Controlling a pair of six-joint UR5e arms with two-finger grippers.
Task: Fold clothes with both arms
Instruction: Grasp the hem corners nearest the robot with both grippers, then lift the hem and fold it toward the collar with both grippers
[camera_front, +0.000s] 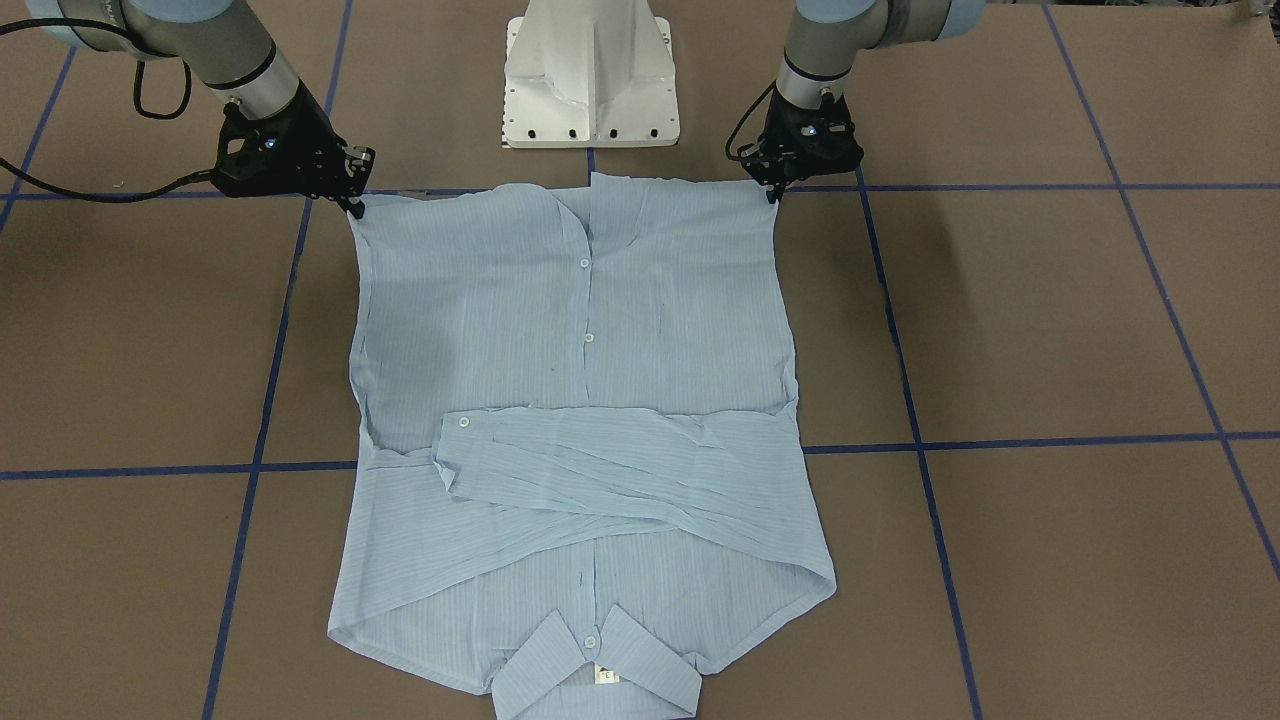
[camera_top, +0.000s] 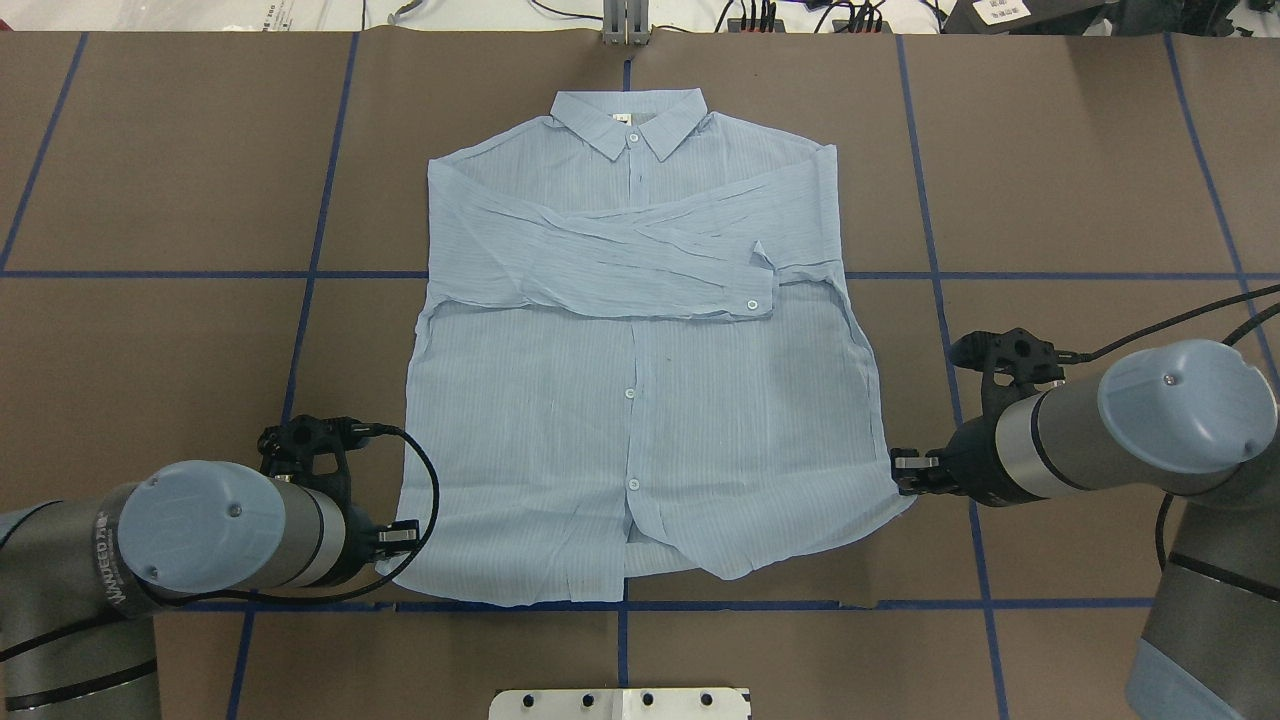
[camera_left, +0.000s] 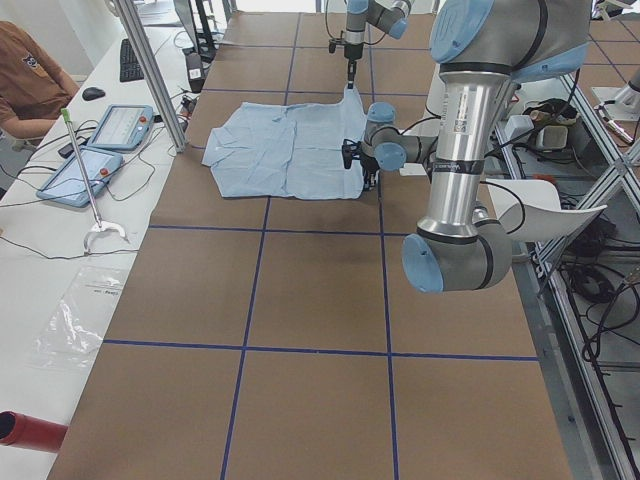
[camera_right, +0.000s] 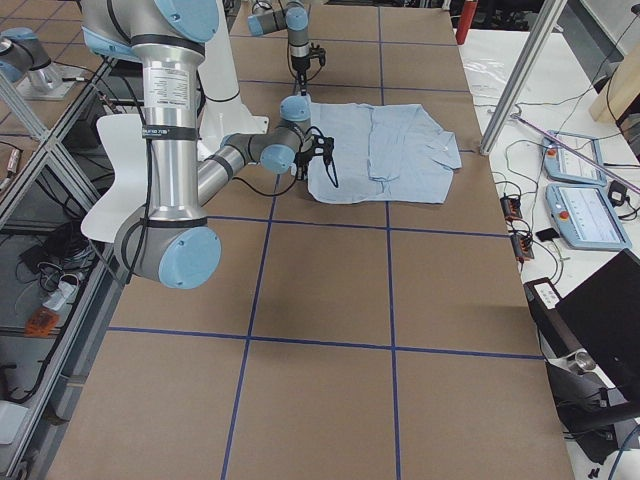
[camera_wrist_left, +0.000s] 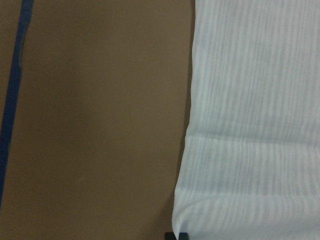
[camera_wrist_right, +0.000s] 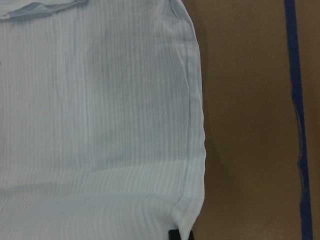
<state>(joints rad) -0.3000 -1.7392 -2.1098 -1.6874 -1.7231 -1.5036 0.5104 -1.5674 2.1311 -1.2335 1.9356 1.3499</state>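
The light blue striped shirt (camera_front: 580, 330) lies flat on the brown table, buttons up, both sleeves folded across the chest and the collar (camera_top: 628, 120) at the far side from the robot. My left gripper (camera_front: 773, 192) (camera_top: 398, 537) is shut on one corner of the bottom hem. My right gripper (camera_front: 356, 207) (camera_top: 905, 472) is shut on the other hem corner. In the left wrist view the shirt (camera_wrist_left: 250, 125) fills the right side, and in the right wrist view the shirt (camera_wrist_right: 100, 125) fills the left. In both, the cloth runs down to a black fingertip at the bottom edge.
The white pedestal base (camera_front: 590, 80) stands just behind the hem. Blue tape lines (camera_top: 320, 270) grid the brown table top. Off the far edge a person (camera_left: 25, 75) sits by tablets (camera_left: 120, 125) and an aluminium post (camera_left: 150, 70).
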